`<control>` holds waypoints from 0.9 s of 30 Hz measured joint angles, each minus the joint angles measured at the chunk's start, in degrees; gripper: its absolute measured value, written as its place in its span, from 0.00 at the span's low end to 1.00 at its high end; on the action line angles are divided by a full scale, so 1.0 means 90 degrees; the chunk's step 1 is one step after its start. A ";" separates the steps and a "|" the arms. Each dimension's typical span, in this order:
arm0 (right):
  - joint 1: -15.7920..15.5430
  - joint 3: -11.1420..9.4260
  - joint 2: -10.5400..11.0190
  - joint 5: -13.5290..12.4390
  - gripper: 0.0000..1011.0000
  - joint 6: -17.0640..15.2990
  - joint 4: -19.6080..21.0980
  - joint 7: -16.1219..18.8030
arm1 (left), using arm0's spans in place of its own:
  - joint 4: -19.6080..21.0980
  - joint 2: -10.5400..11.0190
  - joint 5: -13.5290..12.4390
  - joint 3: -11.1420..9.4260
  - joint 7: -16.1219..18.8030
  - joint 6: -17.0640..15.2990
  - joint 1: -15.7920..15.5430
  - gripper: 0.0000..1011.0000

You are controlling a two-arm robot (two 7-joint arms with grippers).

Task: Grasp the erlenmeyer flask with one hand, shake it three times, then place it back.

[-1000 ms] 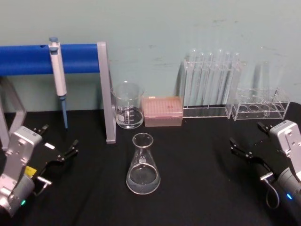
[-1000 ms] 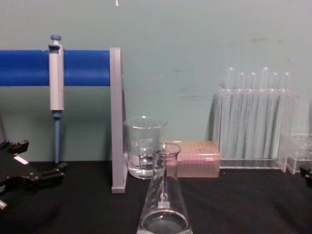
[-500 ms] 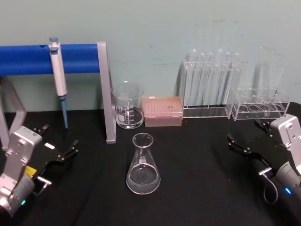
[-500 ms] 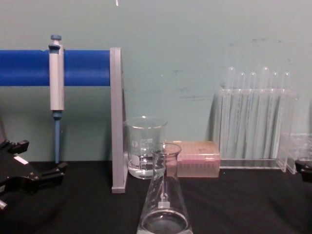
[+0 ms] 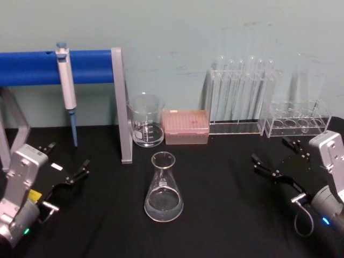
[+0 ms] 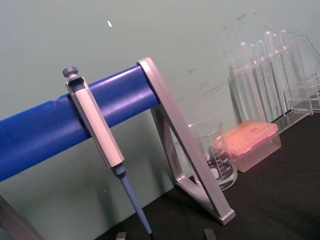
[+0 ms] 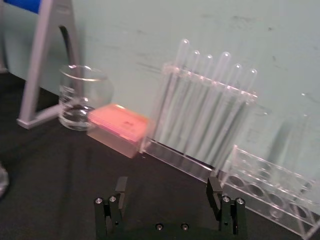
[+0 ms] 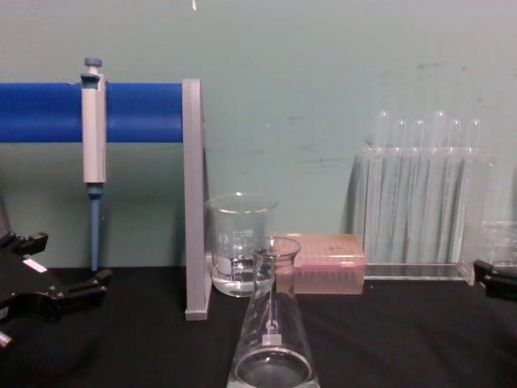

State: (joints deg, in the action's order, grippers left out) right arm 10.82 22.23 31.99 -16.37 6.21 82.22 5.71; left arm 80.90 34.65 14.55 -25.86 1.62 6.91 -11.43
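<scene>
The erlenmeyer flask (image 5: 163, 188) stands upright near the middle of the black table (image 5: 226, 215), nearer than the glass beaker (image 5: 145, 121) and the pink box (image 5: 185, 127), touching neither; nothing holds it, so the task seems to be at its first step, the reach before the grasp. The right gripper (image 5: 272, 151) hovers to the right of the flask, well apart from it, its two fingers spread wide and pointing left across the table; in the right wrist view the same gripper (image 7: 167, 190) shows an empty gap between its fingers, with the test-tube rack (image 7: 205, 115) beyond. The left gripper (image 5: 68, 156) sits at the near left, also spread and empty, apparently idle. The next move likely calls for carrying the right gripper leftward until its fingers stand on either side of the narrow neck, just under the flared rim, then pressing them together; the glass is smooth and the body tapers, so a grip on the cone might slip; the beaker just beyond the flask should be kept clear of.
</scene>
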 joint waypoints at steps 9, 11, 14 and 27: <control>-0.0255 -0.0116 0.0014 -0.0369 0.99 -0.0013 0.0427 0.0589 | 0.0000 0.0000 0.0000 0.0000 0.0000 0.0000 0.0000 0.99; -0.0294 -0.0127 -0.0001 -0.0471 0.99 -0.0013 0.0497 0.0778 | 0.0000 0.0000 0.0000 0.0000 0.0000 0.0000 0.0000 0.99; -0.0320 -0.0141 -0.0023 -0.0597 0.99 -0.0014 0.0551 0.0979 | 0.0000 0.0000 0.0000 0.0000 0.0000 0.0000 0.0000 0.99; -0.0156 0.0010 -0.0250 -0.0855 0.99 0.0021 0.0458 0.2062 | 0.0000 0.0000 0.0000 0.0000 0.0000 0.0000 0.0000 0.99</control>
State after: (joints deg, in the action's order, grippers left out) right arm 9.41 22.31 29.73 -24.07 6.40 86.34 24.27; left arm 80.90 34.65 14.55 -25.86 1.62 6.91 -11.43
